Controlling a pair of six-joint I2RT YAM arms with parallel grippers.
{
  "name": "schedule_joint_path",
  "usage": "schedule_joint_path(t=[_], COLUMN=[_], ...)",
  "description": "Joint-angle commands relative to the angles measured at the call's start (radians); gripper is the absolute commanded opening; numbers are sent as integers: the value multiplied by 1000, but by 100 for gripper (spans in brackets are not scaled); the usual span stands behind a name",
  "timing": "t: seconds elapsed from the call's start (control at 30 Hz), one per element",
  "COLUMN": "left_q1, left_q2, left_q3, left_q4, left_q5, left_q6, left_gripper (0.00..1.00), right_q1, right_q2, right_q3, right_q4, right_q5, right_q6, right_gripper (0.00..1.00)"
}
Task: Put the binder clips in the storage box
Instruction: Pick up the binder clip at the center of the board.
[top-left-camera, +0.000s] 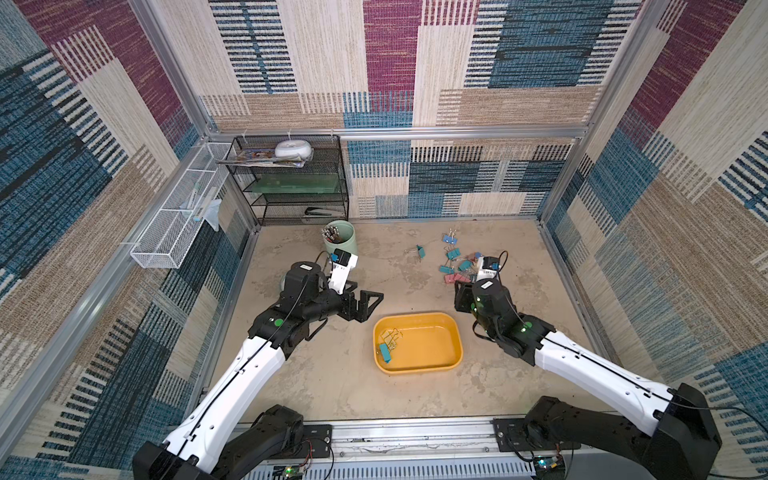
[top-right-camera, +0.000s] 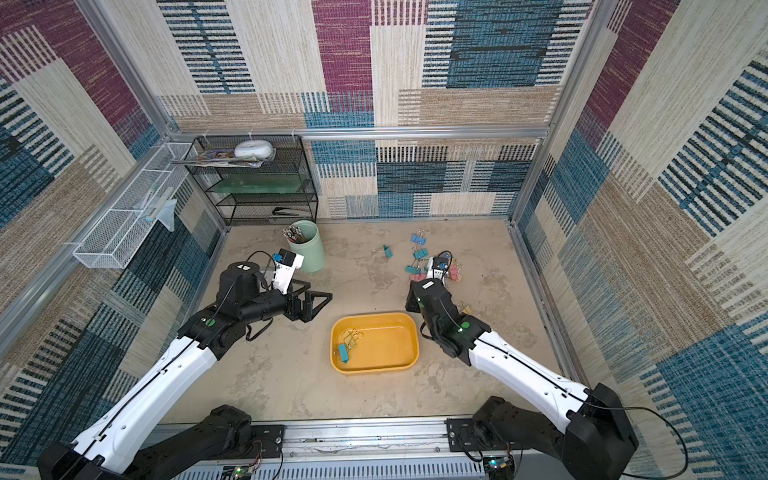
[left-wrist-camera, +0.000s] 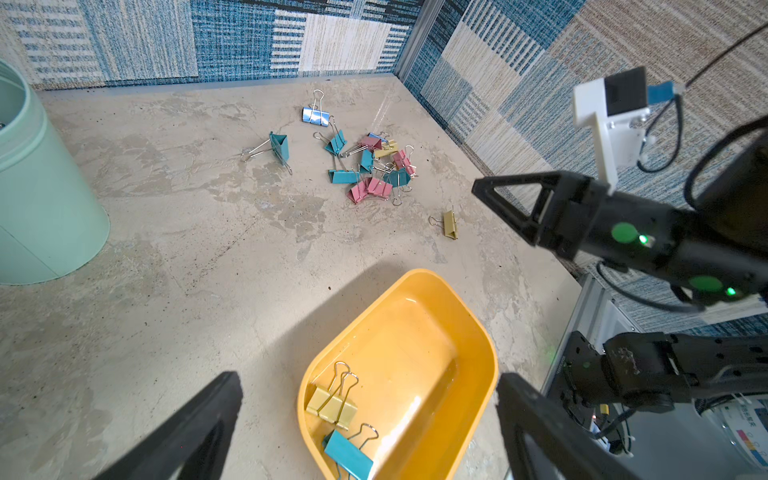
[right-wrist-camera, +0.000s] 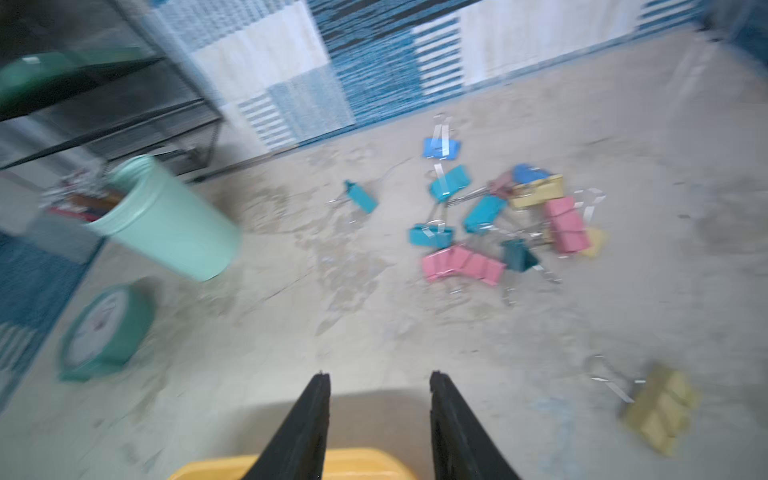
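The yellow-orange storage box (top-left-camera: 456, 332) (top-right-camera: 412, 332) (left-wrist-camera: 478, 340) sits front and centre, with a yellow binder clip (top-left-camera: 391, 336) (left-wrist-camera: 331, 405) and a teal one (top-left-camera: 385, 353) (left-wrist-camera: 348, 455) at its left end. Several more binder clips (top-left-camera: 453, 266) (top-right-camera: 417, 262) (left-wrist-camera: 374, 170) (right-wrist-camera: 490, 224) lie piled at the back right. A lone teal clip (top-left-camera: 420, 250) (right-wrist-camera: 360, 196) and a lone yellow clip (left-wrist-camera: 449, 224) (right-wrist-camera: 660, 407) lie apart from the pile. My left gripper (top-left-camera: 368, 305) (left-wrist-camera: 370, 382) hangs open and empty, left of the box. My right gripper (right-wrist-camera: 379, 374) is open and empty over the box's far right corner, short of the pile.
A mint-green pen cup (top-left-camera: 343, 243) (left-wrist-camera: 37, 187) stands at the back left, beside a black mesh shelf (top-left-camera: 291, 187). A white wire basket (top-left-camera: 178, 216) hangs on the left wall. A round teal object (right-wrist-camera: 108, 332) lies near the cup. Patterned walls close in three sides.
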Motion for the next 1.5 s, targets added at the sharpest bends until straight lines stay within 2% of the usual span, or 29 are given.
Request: schedule_joint_path(t=[0.0, 0.33, 0.57, 0.7, 0.87, 1.03, 1.13, 1.33, 1.47], left_q1=[1, 1, 2, 2, 1, 1, 2, 2, 2], left_q2=[1, 3, 5, 11, 16, 15, 17, 18, 18], left_q3=[1, 1, 0, 1, 1, 1, 2, 4, 4], left_q4=[24, 24, 23, 24, 23, 22, 24, 24, 24], left_q5=[8, 9, 12, 15, 19, 17, 20, 24, 24], left_q6=[2, 4, 8, 1, -2, -1, -5, -9, -10], left_gripper=[100, 100, 100, 100, 100, 100, 100, 100, 100], right_q1=[-94, -164, -216, -222, -227, -226, -227, -226, -219], right_q2=[79, 447, 558, 599, 635, 614, 569, 484, 408], right_q3=[61, 230, 239, 221, 213, 206, 174, 117, 136], right_q4=[-200, -321, -331, -335, -330, -352, -335, -308, -363], right_q5=[26, 175, 195, 218, 223, 231, 226, 192, 131], right_q6=[-73, -88, -96, -85, -74, -62, -63, -59, -47], right_gripper=[44, 49, 53, 52, 41, 38, 30, 1, 0])
